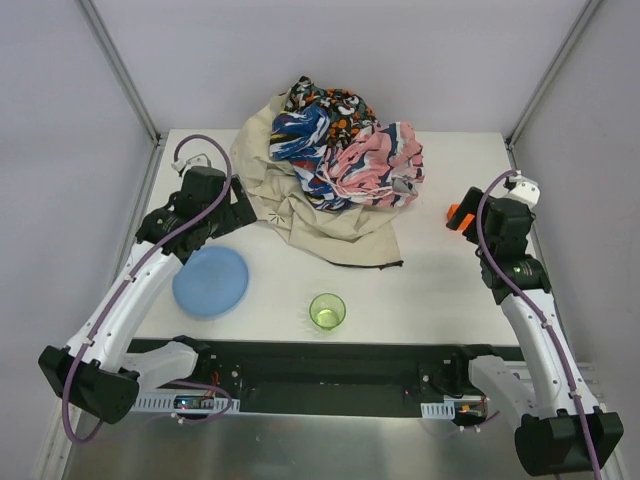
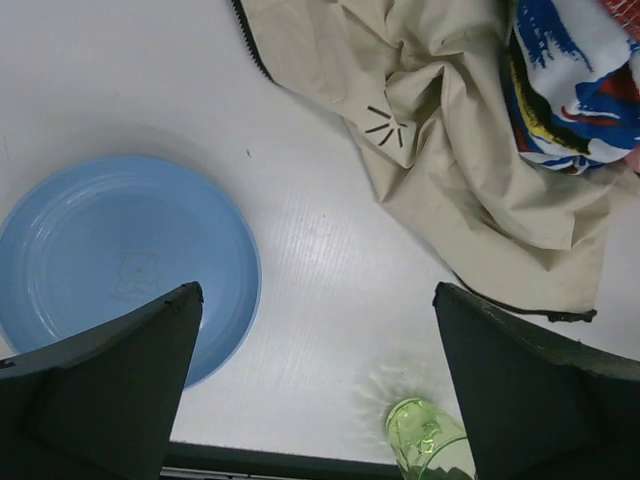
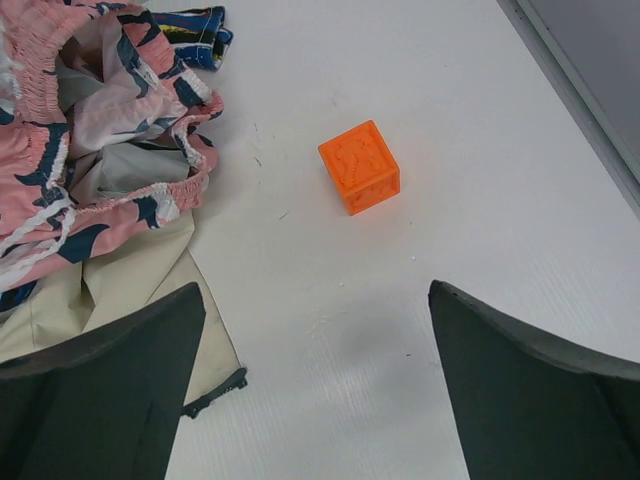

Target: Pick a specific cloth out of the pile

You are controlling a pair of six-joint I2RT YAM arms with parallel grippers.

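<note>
Top view: the pile (image 1: 335, 150) of mixed fabrics is being shown heaped at the far middle of the white table (image 1: 430, 290). A beige sheet (image 1: 300, 215) is being spread out beneath it toward the near side, with a blue-and-white cloth (image 1: 300, 135), a pink-and-white cloth (image 1: 375, 165) and a black-and-orange cloth (image 1: 335, 105) bunched on top. A blue plate (image 1: 211, 281) is being shown at the near left, apart from the sheet, a green cup (image 1: 327, 311) near the front middle, and an orange cube (image 1: 456, 215) at the right. The teal cloth cannot be picked out on the heap's surface, so its place cannot be told.

Left wrist view: the left gripper (image 2: 315, 290) is being held above bare table with its fingers (image 2: 110, 390) spread wide apart, nothing between them. The plate is lying under the left finger, the cup near the right finger, and the sheet's edge beyond.

Right wrist view: the right gripper (image 3: 317, 288) is being held over bare table, fingers (image 3: 540, 390) likewise wide apart and empty. The cube is lying ahead of them and the pink-and-white cloth to the left
</note>
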